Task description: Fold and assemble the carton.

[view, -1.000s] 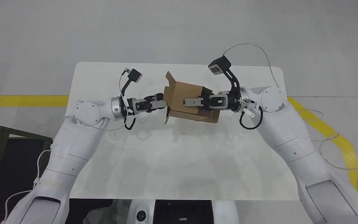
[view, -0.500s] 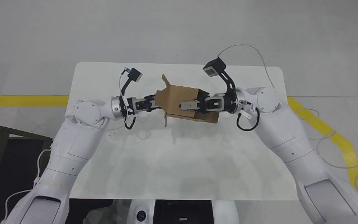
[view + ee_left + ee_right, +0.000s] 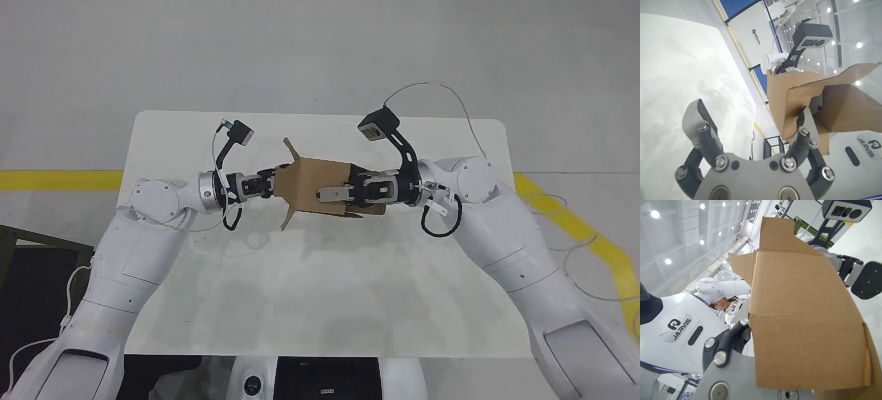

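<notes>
Count: 1 carton (image 3: 300, 186), 2 grippers, 1 table (image 3: 200, 300). The carton hangs above the table, lying sideways between the arms, over the far-middle part of the top.

Hold: right gripper (image 3: 336, 191) clamps a carton wall. In top view one finger lies flat along the top panel. Its wrist view shows a finger (image 3: 739, 316) tight beside the wall edge (the other is hidden behind cardboard).

Free side: left gripper (image 3: 753, 108) is spread wide at the carton's open end, holding nothing. One finger (image 3: 807, 121) sits at the open end's rim (touching or just inside, can't tell). The other (image 3: 700, 113) stands well apart from the cardboard.

In top view 2 flaps splay outward at that end, one toward the far edge, one toward the near edge.

Edges: carton is well in from both side edges and nearer the far edge than the near one.

Room: most of the white top lies between the carton and the near edge. Both arms come in from the sides.
</notes>
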